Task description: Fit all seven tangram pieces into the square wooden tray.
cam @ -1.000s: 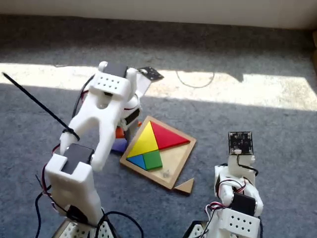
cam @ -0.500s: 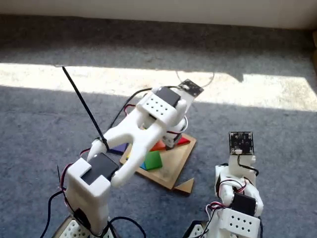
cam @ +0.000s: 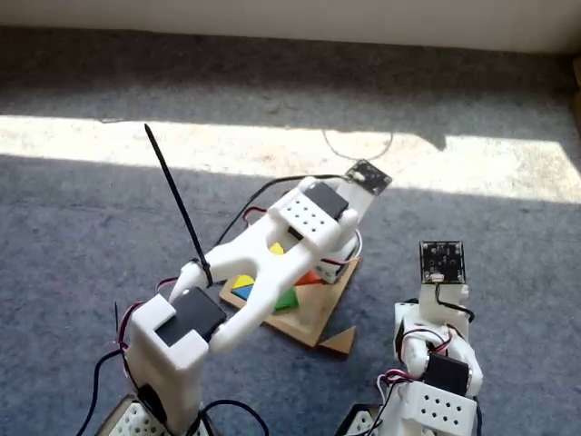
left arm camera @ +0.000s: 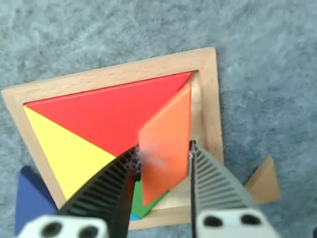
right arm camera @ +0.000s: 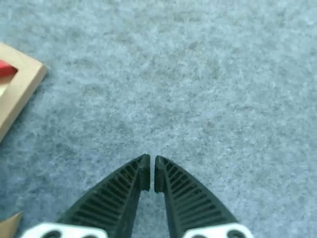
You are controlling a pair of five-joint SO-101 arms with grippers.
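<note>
One orange parallelogram (left arm camera: 166, 126) is clamped in the left gripper (left arm camera: 163, 152), over a corner of the wooden tray (left arm camera: 208, 99). Off the tray, the right gripper (right arm camera: 151, 172) is pinched closed and empty.

Left arm (cam: 272, 250) hides most of tray (cam: 320, 315); blue piece (left arm camera: 29, 198) cut by edge; green piece (left arm camera: 148, 210) mostly behind orange piece (left arm camera: 166, 134).

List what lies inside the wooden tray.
A red triangle, a yellow triangle, a green piece and a blue piece lie inside. The left gripper and its orange piece cover the rest.
</note>
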